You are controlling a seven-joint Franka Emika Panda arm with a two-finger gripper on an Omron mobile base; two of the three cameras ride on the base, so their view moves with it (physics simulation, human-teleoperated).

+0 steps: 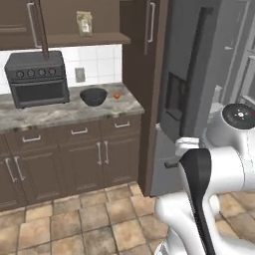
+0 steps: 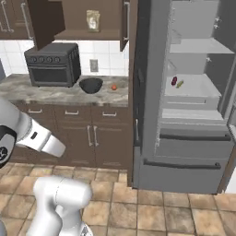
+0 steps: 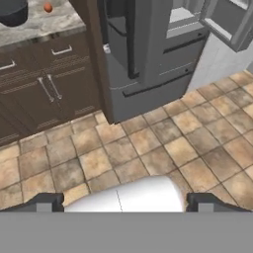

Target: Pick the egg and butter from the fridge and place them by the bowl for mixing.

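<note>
Egg [image 1: 116,95] already beside bowl [image 1: 93,96], gripper [image 3: 121,203] spread and empty; risk is grabbing the dark red item [image 2: 174,81] touching-close to butter [image 2: 179,84] on fridge [image 2: 193,87] shelf.

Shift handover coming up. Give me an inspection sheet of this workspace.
Surface: marble counter, bare stretches either side of the bowl.
Job's things: egg on the counter just right of the bowl; butter on a shelf in the open fridge.
Clutter: dark red item beside the butter; packet in the upper cabinet.
Claw: claw open, empty, over the floor tiles.
Cables: nothing seen.
Surroundings: oven left of the bowl, wall outlet, brown cabinets.
</note>
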